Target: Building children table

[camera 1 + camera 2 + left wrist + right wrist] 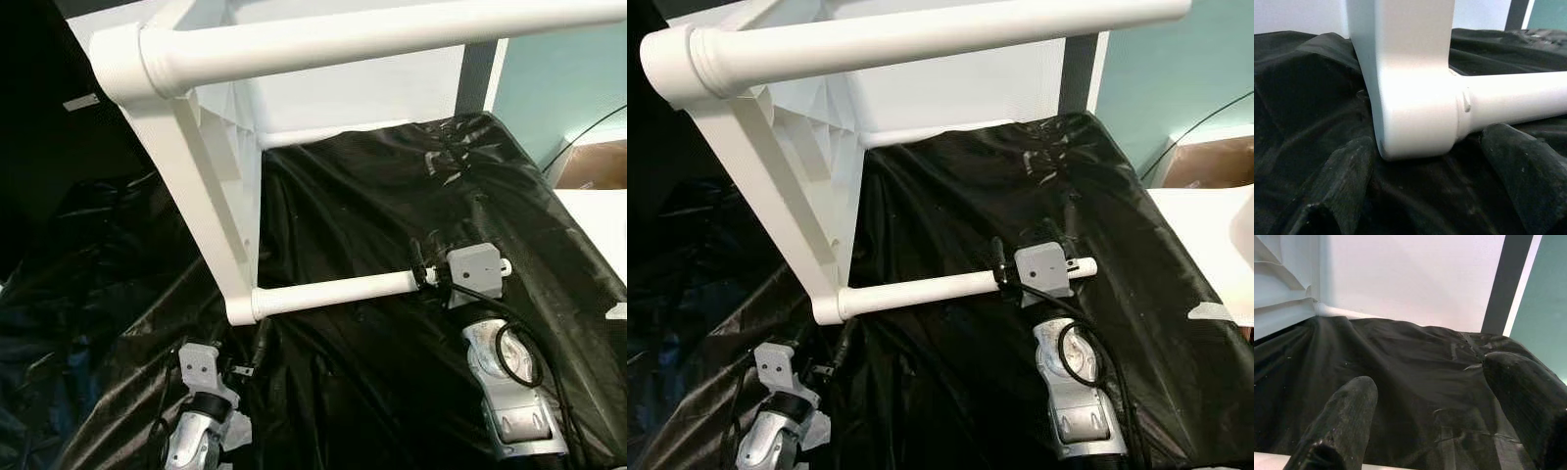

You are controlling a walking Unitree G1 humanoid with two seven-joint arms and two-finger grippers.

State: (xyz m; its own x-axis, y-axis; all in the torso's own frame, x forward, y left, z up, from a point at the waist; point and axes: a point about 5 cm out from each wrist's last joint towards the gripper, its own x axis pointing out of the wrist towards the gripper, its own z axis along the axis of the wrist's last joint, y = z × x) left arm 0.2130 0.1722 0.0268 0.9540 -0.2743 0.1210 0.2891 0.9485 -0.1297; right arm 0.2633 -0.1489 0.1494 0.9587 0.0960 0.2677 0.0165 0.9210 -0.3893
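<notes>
Nowhere legible writing: right gripper (pixel 1001 264) spread above the white table leg (pixel 921 290), left gripper (pixel 1420 196) wide beside its corner.

Both grippers' fingers (pixel 1337 186) spread apart

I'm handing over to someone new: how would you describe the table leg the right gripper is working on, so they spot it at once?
Find the white table frame lying on its side on the black sheet. Two white tube legs jut out from it toward the robot's right. The one meant is the lower leg, lying just above the sheet with the right gripper over it near its free end; the upper leg is thicker.
</notes>
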